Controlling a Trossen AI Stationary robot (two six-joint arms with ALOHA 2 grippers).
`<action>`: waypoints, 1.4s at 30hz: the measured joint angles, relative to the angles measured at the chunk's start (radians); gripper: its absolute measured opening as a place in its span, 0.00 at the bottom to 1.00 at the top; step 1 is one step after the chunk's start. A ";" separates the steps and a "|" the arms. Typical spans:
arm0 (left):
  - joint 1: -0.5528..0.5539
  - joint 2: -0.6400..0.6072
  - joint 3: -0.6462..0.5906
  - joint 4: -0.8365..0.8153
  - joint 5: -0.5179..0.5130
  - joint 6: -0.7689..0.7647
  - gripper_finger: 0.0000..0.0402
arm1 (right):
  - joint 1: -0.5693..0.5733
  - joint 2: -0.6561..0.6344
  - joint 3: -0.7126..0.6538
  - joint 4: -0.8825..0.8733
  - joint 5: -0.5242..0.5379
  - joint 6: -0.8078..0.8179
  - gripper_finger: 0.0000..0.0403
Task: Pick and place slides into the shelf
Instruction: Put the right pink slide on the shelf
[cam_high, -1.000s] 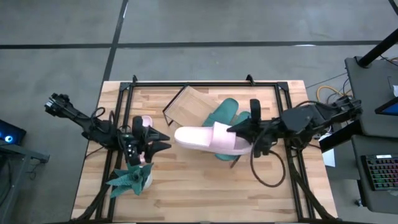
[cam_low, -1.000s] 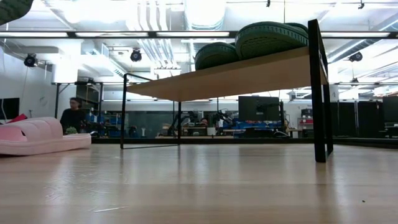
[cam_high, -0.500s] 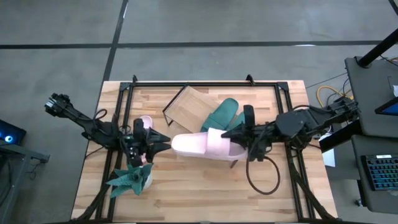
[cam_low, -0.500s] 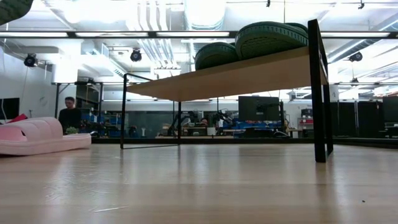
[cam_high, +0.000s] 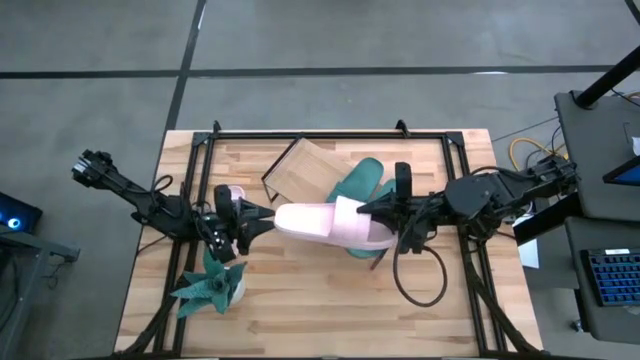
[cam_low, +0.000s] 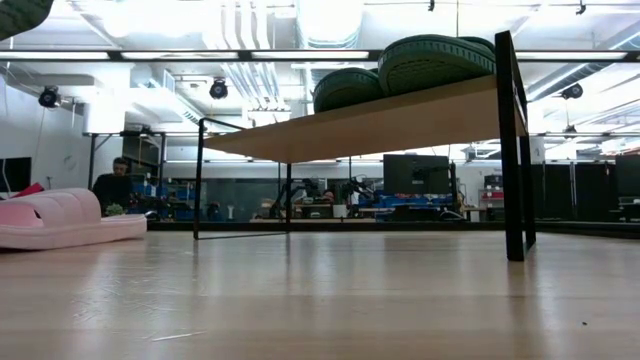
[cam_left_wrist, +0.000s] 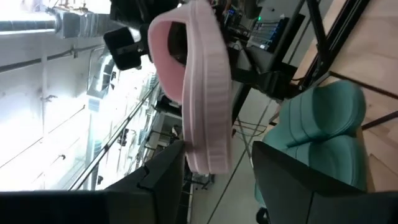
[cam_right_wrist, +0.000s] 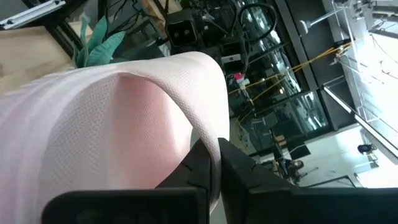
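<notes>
Shifted left since a second ago, that pale pink slide (cam_high: 320, 221), carried above the middle of the table (cam_high: 330, 310); right gripper (cam_high: 385, 213) clenched on its wide strap; left gripper (cam_high: 257, 219) partly open, prongs either side of the toe tip, just short of touching; two dark green slides (cam_high: 362, 186) lying atop the shelf (cam_high: 300, 167) at the far middle; second pink slide (cam_low: 60, 220) resting flat on the wood by the left arm; green toy plant (cam_high: 208, 287) at near left; person (cam_low: 112, 187) visible in the room beyond.
</notes>
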 joint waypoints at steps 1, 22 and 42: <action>0.000 0.002 0.000 0.000 0.010 -0.002 0.43 | 0.000 0.000 0.000 0.000 0.000 0.000 0.02; 0.019 0.119 0.000 0.189 0.078 0.066 0.38 | -0.006 0.000 -0.003 -0.002 -0.034 0.001 0.02; 0.030 0.129 0.008 0.192 -0.133 0.120 0.10 | -0.006 -0.002 -0.023 -0.031 0.361 0.028 0.21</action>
